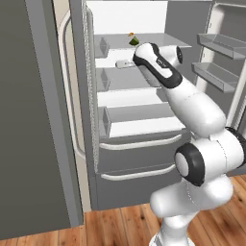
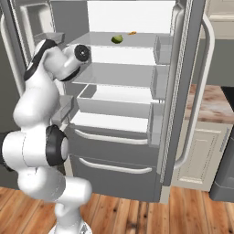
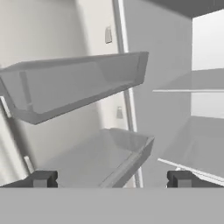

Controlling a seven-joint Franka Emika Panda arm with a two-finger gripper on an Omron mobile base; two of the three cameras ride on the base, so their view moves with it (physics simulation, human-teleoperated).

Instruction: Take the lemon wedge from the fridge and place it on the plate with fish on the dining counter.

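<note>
The fridge (image 1: 134, 158) (image 2: 114, 155) stands with both doors open. The lemon wedge (image 1: 133, 41) (image 2: 117, 39), small and greenish-yellow, lies on the upper white shelf toward the front. My arm is in front of the fridge, and its wrist (image 2: 80, 53) hangs level with the second shelf, below the wedge and off to one side. My gripper (image 3: 112, 179) is open with nothing between its fingertips. It faces the clear bins of an open door, not the wedge. The plate with fish is out of view.
A tiny orange thing (image 1: 130, 34) (image 2: 132, 33) lies behind the wedge. Two clear door bins (image 3: 74, 87) (image 3: 118, 153) are close ahead of the hand. A reddish-brown stone counter top (image 2: 208, 103) shows right of the fridge door; I cannot tell whether it is the dining counter.
</note>
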